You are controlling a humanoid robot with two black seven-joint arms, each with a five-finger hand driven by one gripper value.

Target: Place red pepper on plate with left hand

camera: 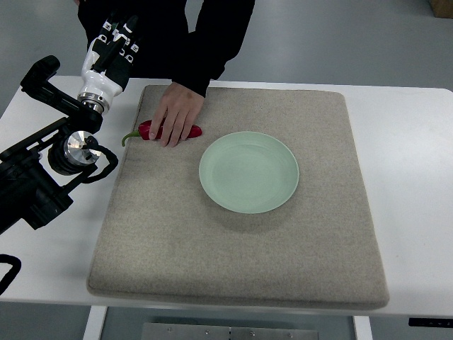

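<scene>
Red pepper (168,132) lies near the far-left edge of the felt mat (233,262), just left of the pale green plate (249,172), with a person's hand (177,113) resting on it. Left hand (113,42) is raised beyond the mat's corner, empty; its fingers are spread. Pepper is judged light, smooth and somewhat slippery; grasp mid-body, not the thin stem. Open mat surrounds the plate.

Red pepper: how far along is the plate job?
Nothing done: the red pepper lies on the mat, left of the empty plate. A person's hand rests on it. The left hand is raised at the table's far left, holding nothing. Grasp, carry and placing all remain.
</scene>
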